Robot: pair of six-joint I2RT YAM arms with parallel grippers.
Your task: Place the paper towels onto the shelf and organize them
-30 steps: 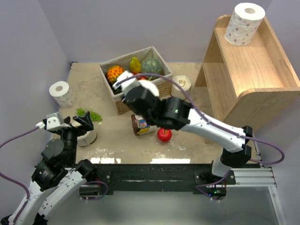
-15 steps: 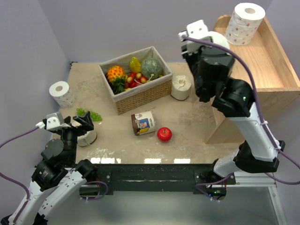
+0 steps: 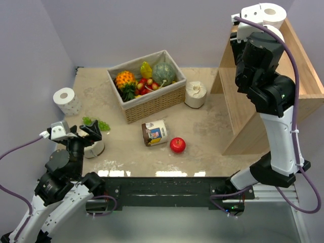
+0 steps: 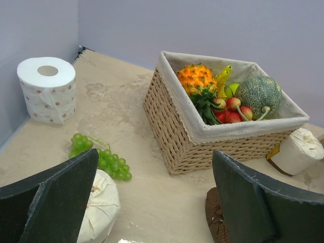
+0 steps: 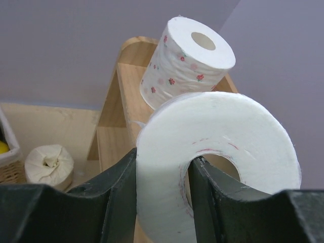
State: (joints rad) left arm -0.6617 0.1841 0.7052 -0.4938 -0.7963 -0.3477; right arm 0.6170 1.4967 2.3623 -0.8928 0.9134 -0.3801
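Grip check, right wrist view: right gripper [image 5: 162, 197] is clamped on the held roll [image 5: 217, 136], with one finger outside the paper wall and the other through the hollow core. The roll hangs tilted over the shelf [image 5: 119, 96] top tier. The shelf-top roll [image 5: 187, 61] stands upright at the shelf's far end, just behind the held one; can't tell if they touch. The fingers cut off the held roll's lower edge, so clearance to the top tier is unknown.

Top view: the right wrist covers the held roll and most of the shelf-top roll, and the shelf's lower tier is partly hidden under the top board. The cream roll [image 3: 196, 93] sits on the table [image 3: 212, 131] just beside the shelf's left foot. The second cream roll [image 3: 93, 148] and the far dotted roll [image 3: 66, 100] are well apart from the shelf, across the table.

Left wrist view: left gripper [image 4: 154, 192] has its fingers spread and nothing between them. The second cream roll is partly hidden under one finger, and the frame cuts off its base.

Handling guess: the rolls are light, soft and crushable, and the paper has plenty of friction. A core-and-wall pinch looks best, since squeezing across the full width would likely dent a roll. The cream ones show a twisted wrapper top and no open core, so they probably need a gentle side grip.
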